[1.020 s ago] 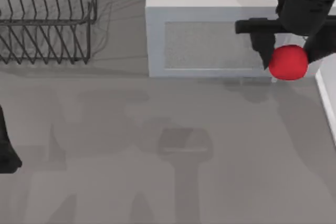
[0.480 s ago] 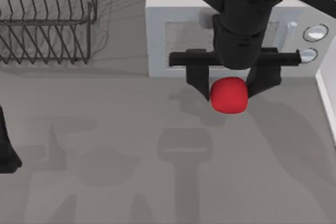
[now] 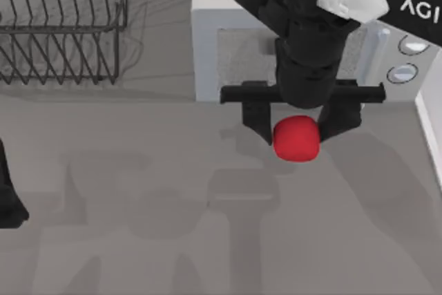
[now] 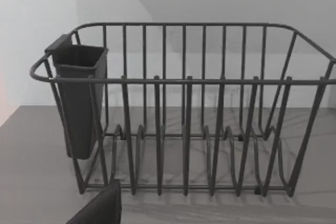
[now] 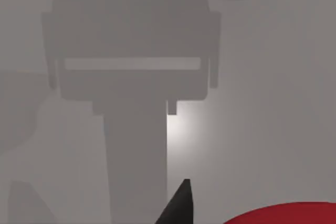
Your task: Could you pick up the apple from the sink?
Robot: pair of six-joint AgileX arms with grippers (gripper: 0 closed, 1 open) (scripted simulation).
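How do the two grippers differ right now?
The right gripper is shut on the apple, held above the grey counter near the white box; the left gripper is parked at the table's left edge, carrying nothing. Both are black.

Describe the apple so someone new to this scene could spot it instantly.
Start at the white microwave at the table's back. Just before it, the right hand holds the apple between its black fingers. It is the lone bright red, roundish thing among greys and blacks.

Soft even light, overlapping shadows
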